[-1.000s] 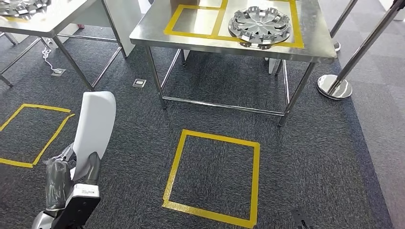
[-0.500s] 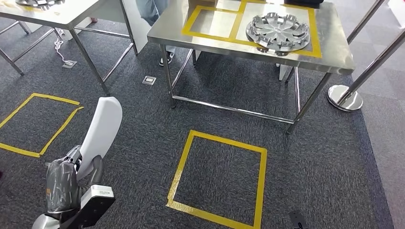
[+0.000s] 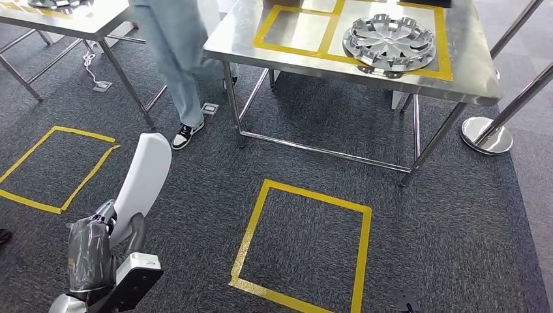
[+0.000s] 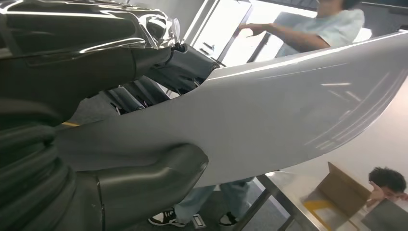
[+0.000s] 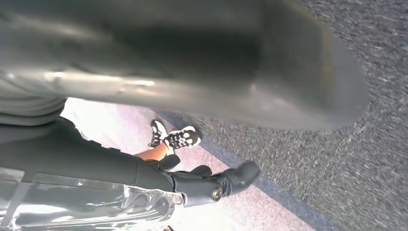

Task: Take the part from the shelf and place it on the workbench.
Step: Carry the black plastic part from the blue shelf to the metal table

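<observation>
My left hand (image 3: 91,253) grips the lower end of the part (image 3: 145,175), a long white curved panel that stands up from it at the lower left of the head view. Up close, the panel (image 4: 288,110) runs across the left wrist view with the thumb (image 4: 144,179) pressed against its edge. The workbench (image 3: 469,83), a steel table with yellow tape rectangles, stands ahead to the right. My right hand (image 5: 159,62) hangs over the carpet with its dark fingers (image 5: 211,185) stretched out and nothing in it.
A silver wheel cover (image 3: 389,37) lies in the workbench's right taped rectangle. A person's legs (image 3: 173,59) pass between that bench and a second steel table (image 3: 85,23) at the far left. Yellow floor squares (image 3: 303,248) mark the carpet. A stanchion base (image 3: 486,135) stands right.
The whole picture has shifted, so the camera has moved; the workbench now lies further right. A person has walked in at the workbench's left side. My left hand still holds the panel.
</observation>
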